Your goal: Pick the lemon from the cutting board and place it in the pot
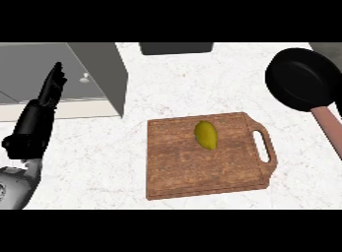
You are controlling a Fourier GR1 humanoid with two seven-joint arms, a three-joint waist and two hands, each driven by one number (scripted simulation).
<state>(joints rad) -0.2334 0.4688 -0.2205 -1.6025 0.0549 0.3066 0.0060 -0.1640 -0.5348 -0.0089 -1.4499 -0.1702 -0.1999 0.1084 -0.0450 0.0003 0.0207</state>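
Fingers (54, 78) straight and relaxed, the left hand (39, 118) is raised at the worktop's (93, 157) left edge. The lemon (207, 135) is lying near the cutting board's (195, 167) far edge, mid-worktop. The pot (301, 78) is sitting at the far right corner, its handle (333, 134) pointing nearward.

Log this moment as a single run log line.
lemon: on cutting board | pot: apart, right | left hand: open, raised | right hand: partly in view
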